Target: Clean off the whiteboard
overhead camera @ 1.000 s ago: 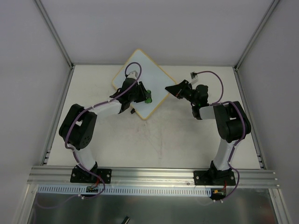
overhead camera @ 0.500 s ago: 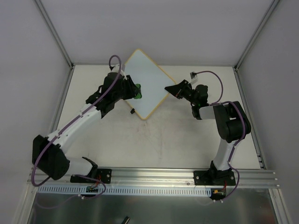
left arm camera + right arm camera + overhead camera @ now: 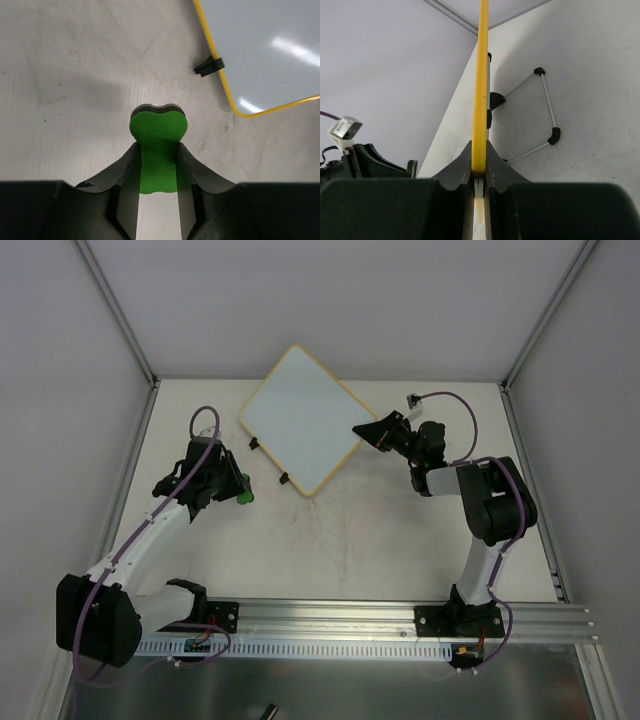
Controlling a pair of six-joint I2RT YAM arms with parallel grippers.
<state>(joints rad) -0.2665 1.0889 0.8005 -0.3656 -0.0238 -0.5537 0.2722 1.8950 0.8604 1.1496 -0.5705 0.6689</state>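
At the table's 12 o'clock side, your flat square whiteboard with the thin yellowish frame (image 3: 300, 420) sits turned like a diamond, its white face bare of marks. Two small black clips (image 3: 254, 444) sit on its 7 o'clock edge.

Your left arm reaches long and low from its base towards 1 o'clock, elbow out near the left rail. The left gripper (image 3: 235, 488) hangs over the pale scuffed table (image 3: 350, 530), at 8 o'clock from the whiteboard and apart from it. Its fingers are clamped together on a small green bone-shaped foam eraser (image 3: 158, 127), which sticks out past the fingertips.

Your right arm stands folded, upper link upright, wrist turned towards 9 o'clock. The right gripper (image 3: 366, 430) is pinched on the whiteboard's 3 o'clock corner; the right wrist view shows the yellow frame edge-on between its closed fingers.

Half a second ago you had the eraser over the whiteboard's 9 o'clock side. It has since come off the whiteboard, down to 7 o'clock over the table, and the arm has drawn back. The right arm and the whiteboard have not moved.
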